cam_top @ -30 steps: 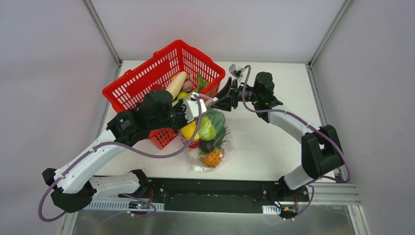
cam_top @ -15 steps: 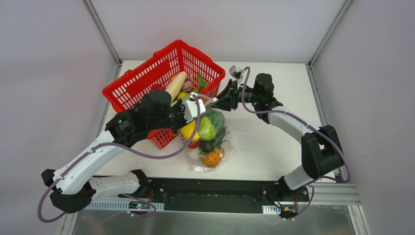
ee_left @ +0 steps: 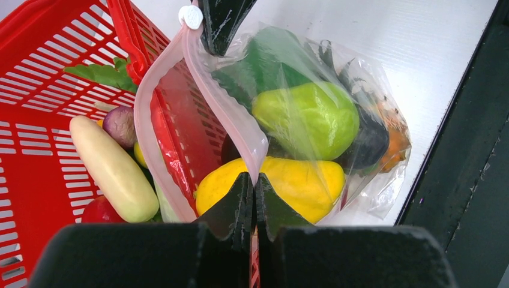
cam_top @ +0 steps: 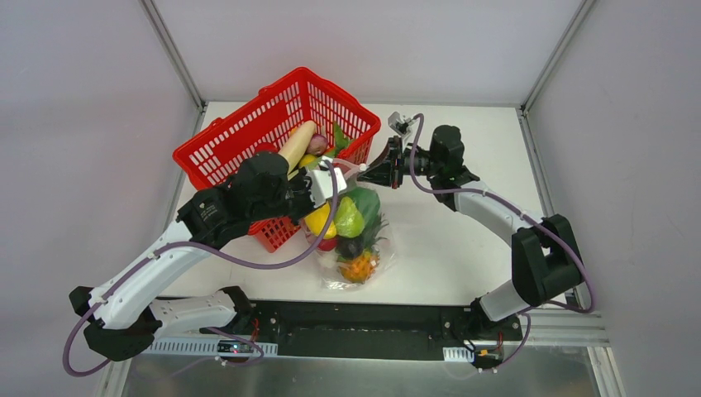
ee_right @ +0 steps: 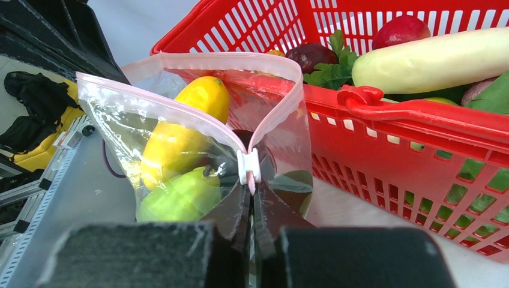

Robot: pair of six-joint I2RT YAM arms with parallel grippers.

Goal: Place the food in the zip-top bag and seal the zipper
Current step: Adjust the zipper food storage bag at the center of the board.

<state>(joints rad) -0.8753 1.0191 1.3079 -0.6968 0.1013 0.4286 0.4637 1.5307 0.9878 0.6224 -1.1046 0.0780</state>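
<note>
Top external: the left arm reaches forward across the near corner of the basket point(cam_top: 240, 136), left claw point(ee_left: 253, 180) pinched shut on one end of the zipper point(ee_left: 157, 114). The right arm bends in from the right, right claw point(ee_right: 249, 191) clamped on the other end beside the white slider point(ee_right: 248, 165). A second ago the right claw stood half open. The bag point(cam_top: 357, 248), food point(ee_left: 303, 117) inside, mouth gaping, sits against the basket; bare bench point(cam_top: 446, 248) lies right of it.
</note>
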